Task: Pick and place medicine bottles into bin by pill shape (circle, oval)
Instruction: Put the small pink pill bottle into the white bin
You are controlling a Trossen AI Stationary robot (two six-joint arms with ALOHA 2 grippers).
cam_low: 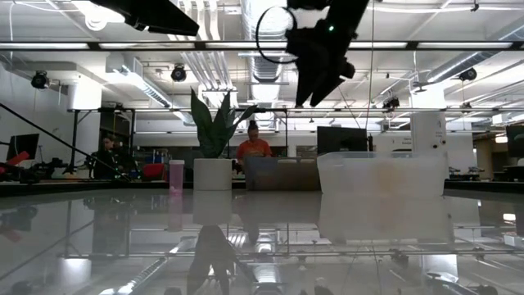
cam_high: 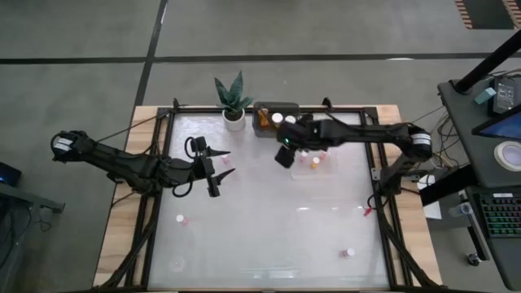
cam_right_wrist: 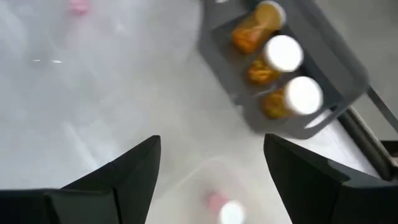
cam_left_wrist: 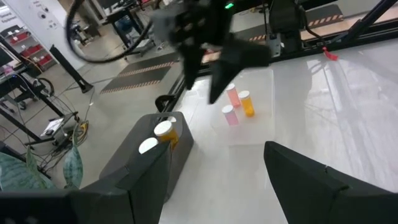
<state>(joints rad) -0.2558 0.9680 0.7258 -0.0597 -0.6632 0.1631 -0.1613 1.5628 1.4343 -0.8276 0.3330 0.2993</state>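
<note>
The right gripper [cam_high: 284,156] hangs in the air with its two dark fingers spread wide and nothing between them, just beside the clear plastic bin [cam_high: 316,165] on the side toward the potted plant. In the right wrist view its empty gripper [cam_right_wrist: 211,168] looks down on that clear bin's rim, with a pinkish bottle [cam_right_wrist: 216,200] and a white cap inside. In the left wrist view, the clear bin holds two small pinkish-white bottles [cam_left_wrist: 232,95] and one amber-orange bottle with a white cap [cam_left_wrist: 247,103], all upright and close together. Just beyond the clear bin, toward the far edge of the surface, sits the dark grey bin [cam_high: 275,115], which carries three amber bottles with white round caps [cam_right_wrist: 285,55] (one of them lies on its side). The spiky green plant in a white pot [cam_high: 234,101] stands just beside the grey bin. The left gripper [cam_high: 221,163] waits well apart from the clear bin, also wide open and empty. A few small pinkish bottles [cam_high: 348,253] lie scattered on the glossy white surface [cam_high: 269,228], far from the clear bin toward the near edge.
</note>
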